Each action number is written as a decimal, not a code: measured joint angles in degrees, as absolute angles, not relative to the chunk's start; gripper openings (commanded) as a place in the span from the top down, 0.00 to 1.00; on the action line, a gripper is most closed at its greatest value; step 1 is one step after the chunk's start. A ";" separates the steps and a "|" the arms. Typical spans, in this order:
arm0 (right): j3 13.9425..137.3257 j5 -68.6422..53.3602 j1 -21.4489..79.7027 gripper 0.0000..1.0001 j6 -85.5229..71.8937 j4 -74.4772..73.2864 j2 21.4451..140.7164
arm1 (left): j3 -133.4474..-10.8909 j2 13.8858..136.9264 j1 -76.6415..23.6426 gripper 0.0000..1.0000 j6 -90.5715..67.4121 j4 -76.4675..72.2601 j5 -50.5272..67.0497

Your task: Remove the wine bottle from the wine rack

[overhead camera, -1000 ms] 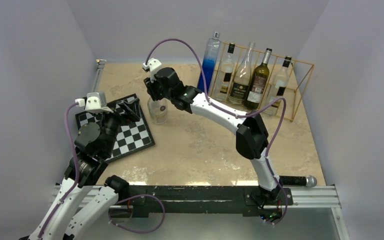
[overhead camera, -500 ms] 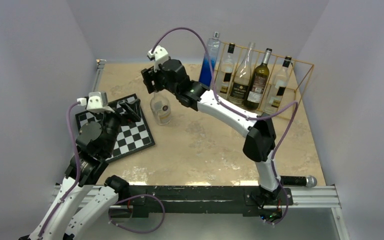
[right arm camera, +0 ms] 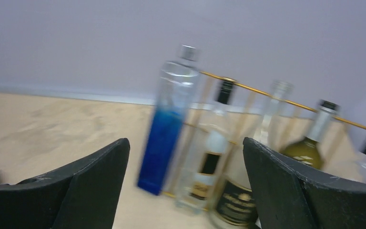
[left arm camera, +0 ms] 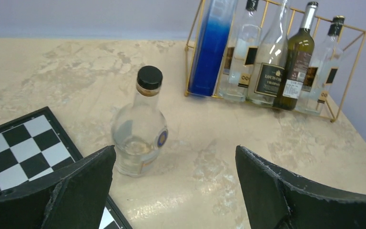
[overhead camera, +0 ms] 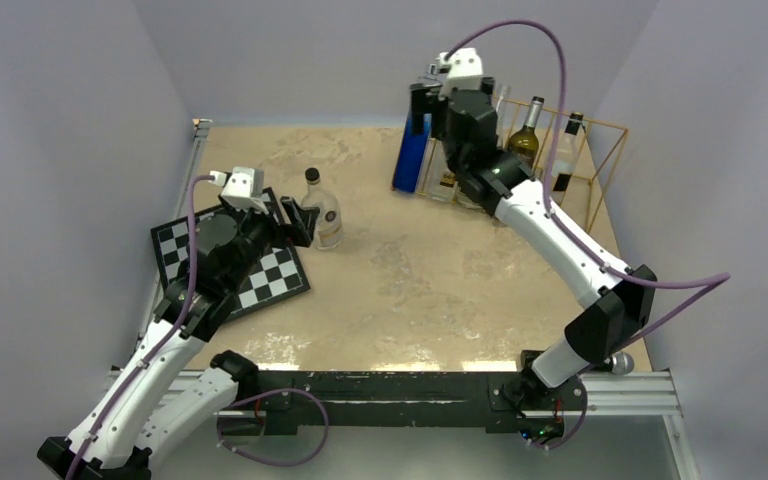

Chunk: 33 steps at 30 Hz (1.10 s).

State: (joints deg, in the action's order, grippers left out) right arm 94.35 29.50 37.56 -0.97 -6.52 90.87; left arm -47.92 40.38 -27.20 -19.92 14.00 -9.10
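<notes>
The gold wire wine rack (overhead camera: 600, 160) stands at the back right and holds several upright bottles. Among them are a tall blue-bottomed bottle (overhead camera: 412, 155) at its left end and a dark green wine bottle (overhead camera: 532, 115). My right gripper (overhead camera: 422, 112) hovers open and empty in front of the rack's left end, facing the blue bottle (right arm camera: 164, 138) and the rack's rods (right arm camera: 259, 90). A squat clear bottle with a black cap (overhead camera: 322, 212) stands free on the table. My left gripper (overhead camera: 298, 220) is open just left of it, the squat bottle (left arm camera: 140, 129) ahead of its left finger (left arm camera: 83, 181).
A black-and-white checkerboard (overhead camera: 260, 285) lies at the left under my left arm and also shows in the left wrist view as the checkerboard (left arm camera: 24, 148). A black cylindrical object (overhead camera: 600, 362) lies at the near right by the mounting rail. Purple walls close in on three sides.
My right gripper opened, let go of the squat bottle on the table and swung right and back to the rack. My left arm reached forward toward the squat bottle.
</notes>
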 measured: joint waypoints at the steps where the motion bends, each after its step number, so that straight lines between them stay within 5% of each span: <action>1: 93.45 30.65 35.05 0.09 -0.64 -6.68 90.48 | -47.92 40.88 -27.20 0.01 -19.92 14.26 -7.92; 16: 93.84 32.56 4.78 0.26 -2.31 -18.55 98.30 | -48.21 40.42 -27.20 0.01 -19.88 13.78 1.56; 33: 102.35 23.14 -5.26 0.34 -7.73 -20.10 112.36 | -48.31 40.53 -27.20 0.02 -19.90 13.63 4.19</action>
State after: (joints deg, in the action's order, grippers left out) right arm 102.35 23.14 -5.26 -7.73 -20.10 112.36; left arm -48.31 40.53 -27.20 -19.90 13.63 4.19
